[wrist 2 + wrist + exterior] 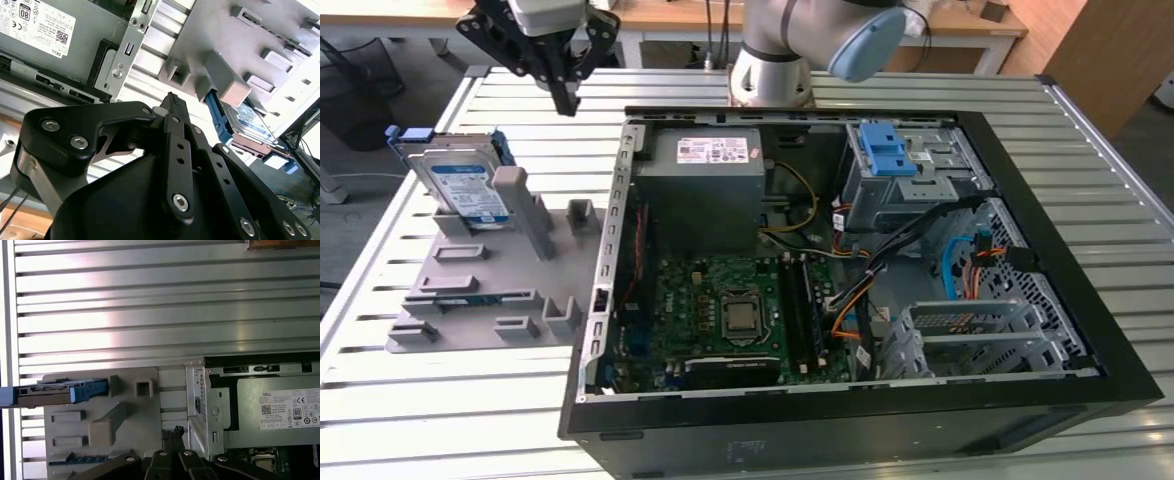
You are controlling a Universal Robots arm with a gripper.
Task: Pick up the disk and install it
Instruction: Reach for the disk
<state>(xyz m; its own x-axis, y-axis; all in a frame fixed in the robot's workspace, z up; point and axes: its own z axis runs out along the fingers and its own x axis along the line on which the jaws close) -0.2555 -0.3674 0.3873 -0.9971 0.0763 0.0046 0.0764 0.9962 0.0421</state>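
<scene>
The black multi-link tool (566, 100) is hanging above the slatted aluminium desk (1107, 180) with its two fingers pressed together at the tips and gripping nothing; both wrist views are showing the tips meeting (173, 99). The silver rectangular disk with the white-and-blue label and blue plastic carrier (464, 185) is standing on its edge in the grey plastic fixture plate (494, 290), leaning back, with a grey upright post (514, 205) just beside it on the exterior view's right. From the tool, the disk is lying toward the exterior view's left and nearer that camera, well apart and lower. In the first wrist view the disk (55, 392) is showing edge-on, its thin top edge running parallel to the desk slats, so its broad faces are lying across the line from the tool. The top edge and the side toward the exterior view's left are looking free, while the post is crowding the other side. The open black computer case (854, 420) is sitting just beside the fixture on the exterior view's right, its wall closing that flank, and the grey metal cage with blue latches (907, 175) inside it is sitting well apart from the disk.
</scene>
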